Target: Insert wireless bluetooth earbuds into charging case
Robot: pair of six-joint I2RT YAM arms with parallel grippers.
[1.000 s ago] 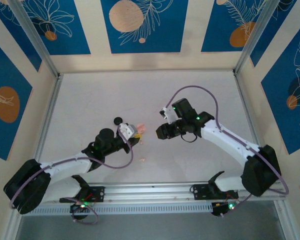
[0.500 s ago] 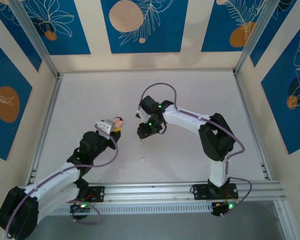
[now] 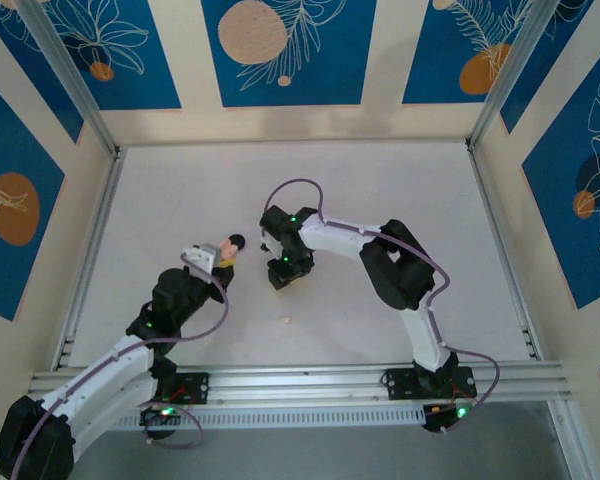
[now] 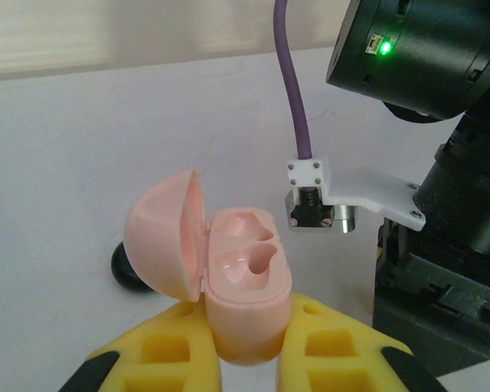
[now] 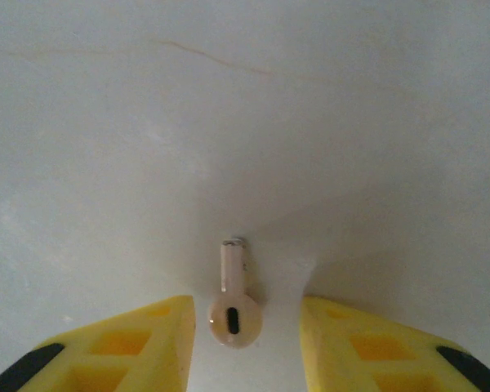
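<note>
My left gripper [image 4: 246, 317] is shut on the base of a pale pink charging case [image 4: 247, 273]. The case stands upright with its lid [image 4: 165, 235] swung open to the left, and both moulded wells are bare. From above, the left gripper [image 3: 224, 266] is left of centre. My right gripper [image 5: 247, 320] is open and low over the table. A pale pink earbud [image 5: 233, 310] lies flat between its yellow fingers [image 5: 159, 335], touching neither, stem pointing away. From above, the right gripper [image 3: 280, 277] is just right of the case.
A round black case [image 4: 127, 269] lies on the table behind the pink lid, and it shows from above too as the black case [image 3: 236, 241]. A second small pale earbud [image 3: 287, 320] lies nearer the front rail. The right arm's wrist [image 4: 429, 155] hangs close beside the pink case.
The right arm has swung left and down over the pale earbud. The left gripper has carried the pink case left, towards the black case.
</note>
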